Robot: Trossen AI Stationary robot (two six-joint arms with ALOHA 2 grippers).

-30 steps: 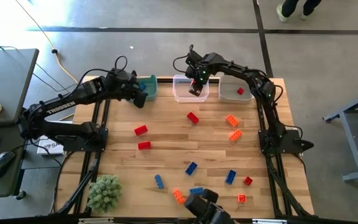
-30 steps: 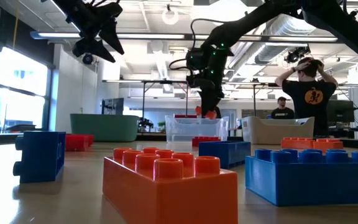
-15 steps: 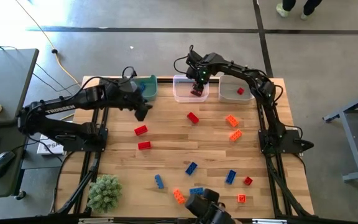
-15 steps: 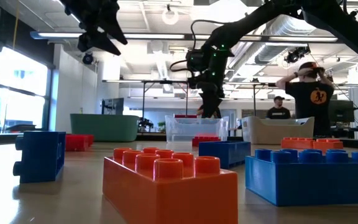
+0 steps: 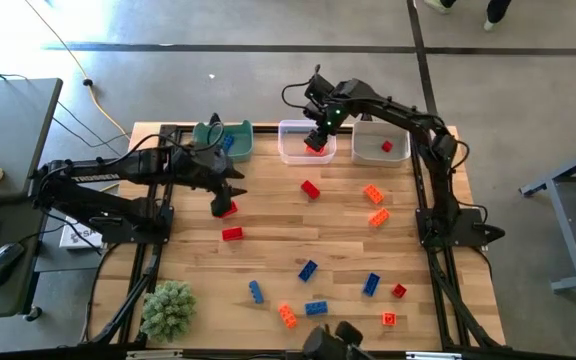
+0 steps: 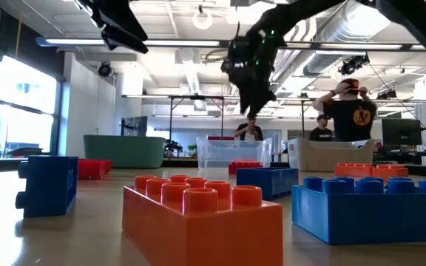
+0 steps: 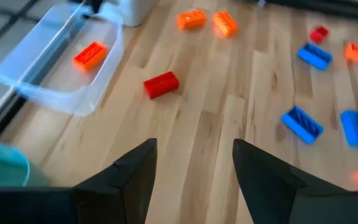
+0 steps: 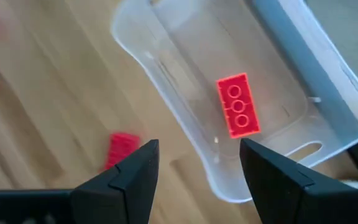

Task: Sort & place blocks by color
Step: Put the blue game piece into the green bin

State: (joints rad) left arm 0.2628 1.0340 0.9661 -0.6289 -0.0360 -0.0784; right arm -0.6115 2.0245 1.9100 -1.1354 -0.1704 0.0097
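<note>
Right wrist view shows the right hand (image 8: pixel 194 165) released above the clear bin (image 8: pixel 328 106), an orange block (image 8: pixel 237 114) inside (the high view shows it too); left hand (image 7: pixel 191 165) released over the desk (image 7: pixel 229 130).

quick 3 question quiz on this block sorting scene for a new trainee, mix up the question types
1. True or false: the right gripper is clamped on a brick.
2. Multiple choice: what lies in the middle clear bin? A) a blue brick B) an orange brick C) nothing
3. Fill in: the left gripper is over the table near a ___ brick.

Key
1. False. In the right wrist view its fingers are apart with nothing between them.
2. B. An orange brick lies flat on the bin floor.
3. Red. In the high view the red brick lies right beside that gripper, whose fingers are also spread.
</note>
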